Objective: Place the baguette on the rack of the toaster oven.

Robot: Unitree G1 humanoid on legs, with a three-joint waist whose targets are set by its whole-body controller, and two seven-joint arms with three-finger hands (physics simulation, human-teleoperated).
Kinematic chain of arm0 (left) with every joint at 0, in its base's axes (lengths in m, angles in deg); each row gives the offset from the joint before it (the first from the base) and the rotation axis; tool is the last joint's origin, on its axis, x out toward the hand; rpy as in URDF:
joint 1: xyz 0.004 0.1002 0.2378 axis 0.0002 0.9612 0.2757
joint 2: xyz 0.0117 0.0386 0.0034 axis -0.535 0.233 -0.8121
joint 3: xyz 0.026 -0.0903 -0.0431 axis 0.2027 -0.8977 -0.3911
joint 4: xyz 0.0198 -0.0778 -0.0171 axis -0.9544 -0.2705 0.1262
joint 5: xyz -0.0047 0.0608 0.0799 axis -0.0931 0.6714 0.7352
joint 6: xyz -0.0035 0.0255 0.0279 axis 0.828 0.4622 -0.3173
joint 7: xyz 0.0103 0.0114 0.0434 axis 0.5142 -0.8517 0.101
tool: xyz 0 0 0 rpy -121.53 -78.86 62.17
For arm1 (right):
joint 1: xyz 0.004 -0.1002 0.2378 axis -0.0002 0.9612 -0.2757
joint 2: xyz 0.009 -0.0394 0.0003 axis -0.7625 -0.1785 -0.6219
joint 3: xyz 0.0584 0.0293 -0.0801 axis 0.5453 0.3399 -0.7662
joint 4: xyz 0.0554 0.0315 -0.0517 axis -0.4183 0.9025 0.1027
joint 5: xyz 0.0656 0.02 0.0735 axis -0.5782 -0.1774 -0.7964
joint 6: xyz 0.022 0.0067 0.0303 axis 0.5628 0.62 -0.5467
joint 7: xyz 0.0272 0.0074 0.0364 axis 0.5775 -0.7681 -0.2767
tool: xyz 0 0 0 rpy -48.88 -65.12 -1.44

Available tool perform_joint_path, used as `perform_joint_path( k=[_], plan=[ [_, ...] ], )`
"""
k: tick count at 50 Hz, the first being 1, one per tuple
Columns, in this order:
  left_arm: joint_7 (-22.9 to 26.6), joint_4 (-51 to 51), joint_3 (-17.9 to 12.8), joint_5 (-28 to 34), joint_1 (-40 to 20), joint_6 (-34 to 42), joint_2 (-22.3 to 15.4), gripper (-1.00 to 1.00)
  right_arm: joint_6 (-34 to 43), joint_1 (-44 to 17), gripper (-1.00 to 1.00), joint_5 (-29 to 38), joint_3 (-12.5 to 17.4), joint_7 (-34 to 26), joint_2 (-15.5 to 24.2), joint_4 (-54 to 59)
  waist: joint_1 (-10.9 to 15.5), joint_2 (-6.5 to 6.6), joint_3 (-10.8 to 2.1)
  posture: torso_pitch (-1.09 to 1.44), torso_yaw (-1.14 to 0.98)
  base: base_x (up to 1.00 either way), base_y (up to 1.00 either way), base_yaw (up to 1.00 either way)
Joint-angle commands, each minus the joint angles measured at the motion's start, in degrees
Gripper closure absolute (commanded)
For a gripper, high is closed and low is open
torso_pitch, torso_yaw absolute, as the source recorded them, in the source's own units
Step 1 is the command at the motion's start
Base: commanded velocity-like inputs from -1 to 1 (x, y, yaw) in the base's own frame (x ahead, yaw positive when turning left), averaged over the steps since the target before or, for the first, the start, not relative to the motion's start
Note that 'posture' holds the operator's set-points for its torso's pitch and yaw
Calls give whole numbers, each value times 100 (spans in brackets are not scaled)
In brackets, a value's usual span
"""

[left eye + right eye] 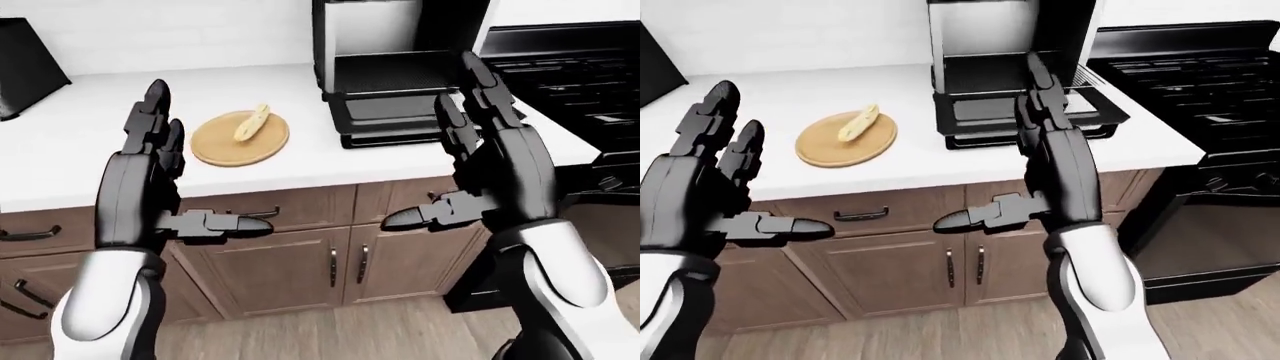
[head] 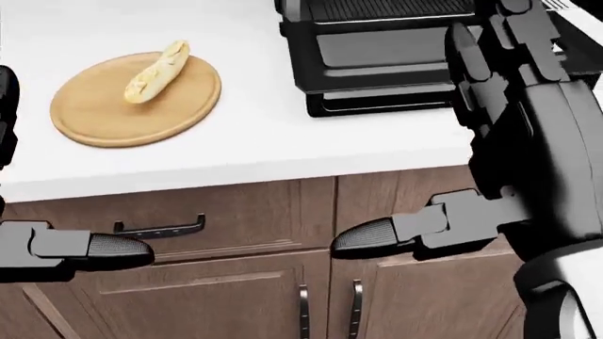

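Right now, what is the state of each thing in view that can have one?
baguette: lying on the round board, untouched
toaster oven: door open, folded down
left hand: open, holding nothing
right hand: open, holding nothing
cabinet doors: closed

Bright, even, diffuse light, no visible source. White counter [image 2: 264,141] above left hand [image 1: 140,187] nearly blown out, little surface detail. Soft faint shadow under wooden board [image 2: 132,99]; darker shade under counter lip, behind right hand [image 1: 500,172]. Toaster oven [image 1: 400,90] interior dark, dull sheen on door. Mild softness overall, compression smear on hand edges. No edge distortion seen.
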Motion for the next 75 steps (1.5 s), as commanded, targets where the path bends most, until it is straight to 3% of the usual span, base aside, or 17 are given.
perform_joint_path(
  k=[1,5,7,16,19,24,26,36,39,40,42,48,52,53,61,70,75],
  plan=[
    [2,155,23,3,-99,-212,-36,-100,88,-393,-100,-6,138,61,42,-158,-24,3,-63,0,0,1,12,0],
    [2,124,67,43,-60,-257,-4,-100,1,-351,-100,-35,106,110,54,-117,30,-218,-8,0,0,3,5,0],
    [16,120,53,49,-44,-282,15,-100,-358,-27,-100,33,2,83,39,-71,-13,-517,-49,0,0,8,0,0],
    [34,105,93,86,-101,-248,15,-100,-396,22,-100,92,-36,16,25,-64,-60,-118,90,0,0,23,4,0],
    [42,113,82,85,-133,-222,19,-100,-340,-45,-100,99,-1,4,11,-69,-95,-129,108,0,0,42,27,0],
    [58,137,86,98,-52,-268,37,-100,-414,34,-100,98,-4,16,3,-60,-189,420,-14,0,0,42,17,0],
    [58,130,82,102,-24,-302,52,-100,-74,-251,-100,29,118,30,11,-129,-150,342,150,0,0,42,5,0],
    [62,74,133,150,126,-490,121,-100,-315,18,-100,3,68,82,-5,-169,76,-77,48,0,0,41,0,0],
    [80,112,113,155,110,-445,112,-100,-144,-147,-100,-17,110,99,23,-167,116,-383,-43,0,0,41,0,0],
    [91,129,97,158,118,-432,101,-100,42,-305,-100,-47,160,110,54,-184,94,-335,-32,0,0,30,0,0],
    [101,138,92,170,111,-413,85,-100,-182,-125,-100,-47,116,118,32,-158,69,-485,192,0,0,7,0,0],
    [128,139,39,182,38,-360,52,-100,135,-370,-100,-74,124,98,96,-280,21,-380,234,0,0,0,0,0],
    [124,109,65,194,60,-405,62,-100,-132,-97,-100,-23,18,60,67,-322,-41,58,44,0,0,0,0,0],
    [126,97,60,193,48,-406,59,-100,27,-269,-100,-62,78,63,96,-332,-93,-90,46,0,0,0,0,0],
    [157,155,-20,169,33,-351,24,-100,-81,-247,-100,-300,29,250,261,-336,11,-232,-82,0,0,0,0,0],
    [135,155,-56,107,56,-387,41,-100,298,-717,-100,-788,123,545,473,-336,-5,-237,-22,0,0,0,0,0],
    [117,155,-63,82,53,-374,25,-100,-41,-505,-100,-518,-239,421,624,-336,-4,-259,8,0,0,0,0,0]
  ],
)
